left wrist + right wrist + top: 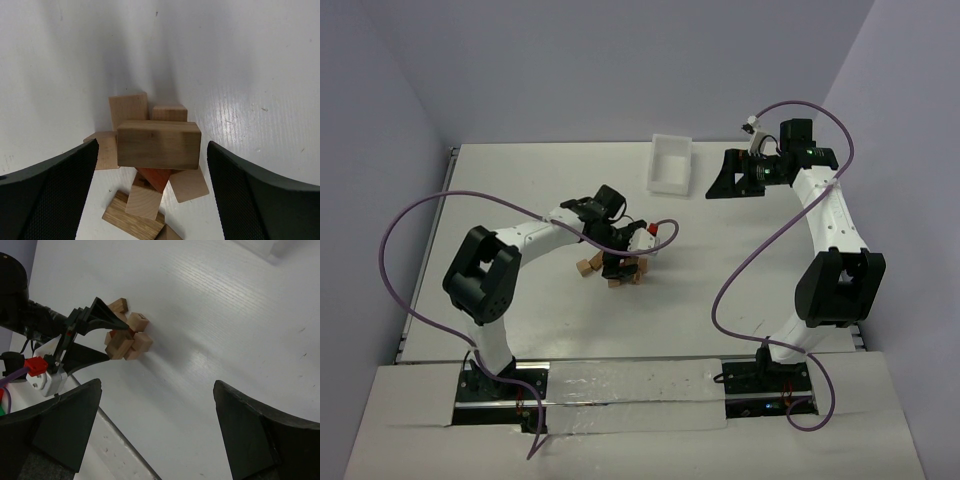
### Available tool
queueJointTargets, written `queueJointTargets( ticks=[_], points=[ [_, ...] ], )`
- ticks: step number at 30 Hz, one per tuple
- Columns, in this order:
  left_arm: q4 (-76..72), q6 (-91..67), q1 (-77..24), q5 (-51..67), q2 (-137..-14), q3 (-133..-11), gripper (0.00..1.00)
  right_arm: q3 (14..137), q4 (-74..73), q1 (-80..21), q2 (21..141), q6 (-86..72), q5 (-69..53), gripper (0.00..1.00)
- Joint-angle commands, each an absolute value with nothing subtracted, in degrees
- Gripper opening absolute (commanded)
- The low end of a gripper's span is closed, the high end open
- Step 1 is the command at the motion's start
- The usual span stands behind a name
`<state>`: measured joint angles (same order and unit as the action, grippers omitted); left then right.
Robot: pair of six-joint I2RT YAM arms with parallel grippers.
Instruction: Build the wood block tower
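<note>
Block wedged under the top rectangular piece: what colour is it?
The wedged block is reddish-orange; the left wrist view shows it best.

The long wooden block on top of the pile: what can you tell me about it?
The long wooden block is a rectangular piece of dull brown wood with visible grain, lying level on top. A reddish block sits under it, with paler blocks around. The open left end effector flanks its two ends, a narrow gap showing on each side.
</note>
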<state>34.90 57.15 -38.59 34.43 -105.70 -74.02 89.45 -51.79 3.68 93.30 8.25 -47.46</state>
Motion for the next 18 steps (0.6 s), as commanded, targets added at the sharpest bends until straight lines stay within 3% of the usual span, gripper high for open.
queueJointTargets(
  ticks=[1, 7, 15, 18],
  points=[
    [33.07, 57.93, -39.37, 34.58, -106.14, -75.94, 0.92, 89.56, -52.47, 3.81, 91.64, 8.91, -48.64, 1.0],
    [33.9, 58.99, -39.44, 33.94, -105.52, -76.03, 0.63, 89.74, -52.4, 3.87, 92.04, 8.54, -48.18, 1.0],
    [37.24, 57.56, -40.02, 35.05, -101.66, -78.99, 0.37, 89.5, -52.29, 3.84, 91.49, 8.41, -48.58, 1.0],
    [37.09, 53.89, -41.12, 37.39, -100.96, -82.03, 0.33, 90.04, -52.29, 3.8, 91.56, 8.17, -48.76, 1.0]
  ],
)
